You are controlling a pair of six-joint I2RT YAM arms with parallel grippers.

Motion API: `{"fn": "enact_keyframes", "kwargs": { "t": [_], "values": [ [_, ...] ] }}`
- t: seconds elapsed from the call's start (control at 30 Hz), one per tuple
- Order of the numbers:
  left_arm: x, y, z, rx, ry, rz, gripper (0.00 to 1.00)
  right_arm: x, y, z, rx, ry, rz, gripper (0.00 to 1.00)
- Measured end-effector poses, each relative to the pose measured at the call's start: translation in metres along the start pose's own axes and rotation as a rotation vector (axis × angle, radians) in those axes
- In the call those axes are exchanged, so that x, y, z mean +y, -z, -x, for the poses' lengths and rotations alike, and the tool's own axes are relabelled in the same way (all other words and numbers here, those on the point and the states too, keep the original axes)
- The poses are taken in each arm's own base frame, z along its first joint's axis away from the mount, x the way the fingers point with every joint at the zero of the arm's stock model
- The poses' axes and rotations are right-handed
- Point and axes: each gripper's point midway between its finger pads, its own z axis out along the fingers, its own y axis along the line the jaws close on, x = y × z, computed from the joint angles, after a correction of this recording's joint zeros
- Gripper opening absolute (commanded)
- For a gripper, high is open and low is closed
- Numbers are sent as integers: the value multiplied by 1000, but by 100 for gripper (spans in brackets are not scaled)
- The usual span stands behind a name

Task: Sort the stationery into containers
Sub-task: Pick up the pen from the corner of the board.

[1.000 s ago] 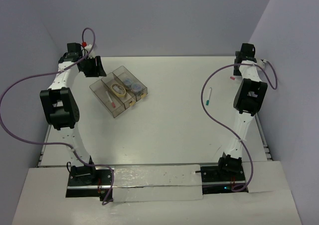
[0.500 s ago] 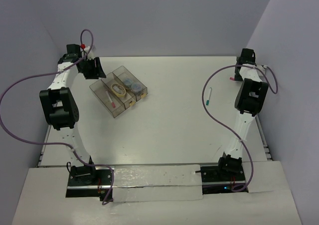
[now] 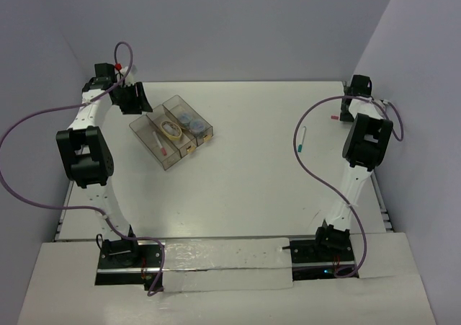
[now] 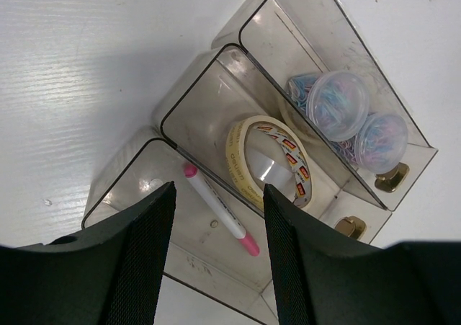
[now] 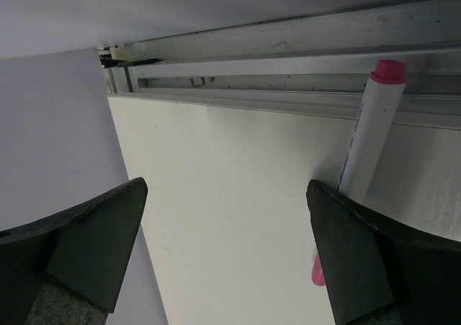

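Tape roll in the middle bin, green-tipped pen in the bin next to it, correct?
No. The tape roll is in the middle bin, but the pen in the neighbouring bin has pink tips, not green. The left wrist view shows it.

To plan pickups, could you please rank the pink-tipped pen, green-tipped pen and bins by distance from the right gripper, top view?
1. Pink-tipped pen, beside the right gripper.
2. Green-tipped pen, nearer the table's middle.
3. Bins, across on the left side.
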Motion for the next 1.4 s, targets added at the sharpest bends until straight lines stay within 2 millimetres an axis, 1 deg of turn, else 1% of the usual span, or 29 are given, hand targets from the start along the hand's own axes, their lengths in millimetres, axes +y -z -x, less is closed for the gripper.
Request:
{"fn": "enact_keyframes", "kwargs": {
  "t": [0.1, 0.33, 0.5, 0.6, 0.67, 0.77, 0.87, 0.93, 1.07, 1.13, 1.27, 1.4],
  "values": [
    [-1, 1, 1, -2, -1, -4, 59, -1, 1, -1, 6, -6, 2, 100],
    [-3, 1, 2, -2, -2, -15, 59, -15, 13, -2, 28, -31, -18, 100],
    [-4, 2, 11, -19, -16, -21, 59, -24, 19, 1, 33, -45, -26, 100],
    [-4, 3, 13, -26, -23, -23, 59, -23, 20, 1, 42, -23, -27, 100],
    [-5, 3, 14, -26, -26, -28, 59, -18, 19, 1, 53, 43, -36, 100],
    [-5, 2, 13, -24, -28, -34, 59, 0, 17, -3, 79, 151, -14, 100],
    [-6, 2, 13, -23, -26, -39, 59, 10, 23, -6, 104, 280, 18, 100],
    [-6, 1, 12, -21, -25, -42, 59, 11, 28, -5, 108, 382, 31, 100],
    [-4, -3, 10, -10, -19, -46, 59, -1, 36, 8, 85, 545, -10, 100],
    [-3, -6, 9, -5, -15, -47, 59, -13, 40, 14, 92, 599, -52, 100],
    [-2, -10, 6, 5, -10, -54, 59, -37, 47, 20, 128, 676, -144, 100],
    [-1, -11, 4, 14, -5, -57, 59, -48, 48, 24, 145, 715, -197, 99]
  ]
}}
